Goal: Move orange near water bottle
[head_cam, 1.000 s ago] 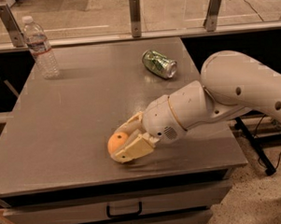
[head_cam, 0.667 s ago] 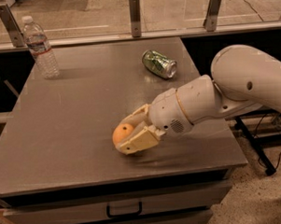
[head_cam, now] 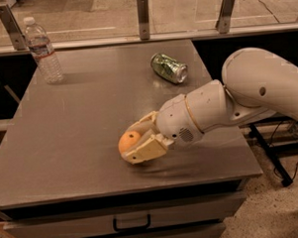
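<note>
Water bottle: the water bottle (head_cam: 43, 52) stands upright at the upper left of the frame, near the counter's far left corner.
Green can: a crushed green can (head_cam: 169, 68) lies on its side at upper middle, well apart from the bottle.
In the way: only bare counter lies between the orange and the bottle; the can sits off to the right of that line.
Claw: the claw (head_cam: 134, 144) is at lower middle, its two tan fingers closed on the orange (head_cam: 128, 140), one above and one below.
Orange: low over the counter's near half, well apart from the bottle.
Arm: the white arm (head_cam: 247, 92) reaches in from the right.
Counter: the grey counter (head_cam: 89, 118) has a drawer (head_cam: 131, 224) under its front edge.
Room: metal posts (head_cam: 143, 14) and glass run behind; speckled floor at lower right.
</note>
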`<move>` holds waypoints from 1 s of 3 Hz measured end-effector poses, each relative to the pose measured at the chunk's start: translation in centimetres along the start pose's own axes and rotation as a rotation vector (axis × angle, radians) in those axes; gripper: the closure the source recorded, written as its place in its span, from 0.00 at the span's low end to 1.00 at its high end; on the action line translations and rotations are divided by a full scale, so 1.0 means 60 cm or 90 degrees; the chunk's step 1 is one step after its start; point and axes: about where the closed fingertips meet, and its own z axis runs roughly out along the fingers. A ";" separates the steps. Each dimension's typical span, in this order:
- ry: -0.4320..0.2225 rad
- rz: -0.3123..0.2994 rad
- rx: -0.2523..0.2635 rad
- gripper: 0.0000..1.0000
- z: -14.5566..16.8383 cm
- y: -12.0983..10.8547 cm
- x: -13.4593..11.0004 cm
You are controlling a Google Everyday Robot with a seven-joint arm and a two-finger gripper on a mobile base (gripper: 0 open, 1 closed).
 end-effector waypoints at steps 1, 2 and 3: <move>-0.009 -0.015 0.017 1.00 0.013 -0.015 -0.016; -0.029 -0.066 0.041 1.00 0.030 -0.086 -0.050; -0.063 -0.125 0.065 1.00 0.050 -0.190 -0.111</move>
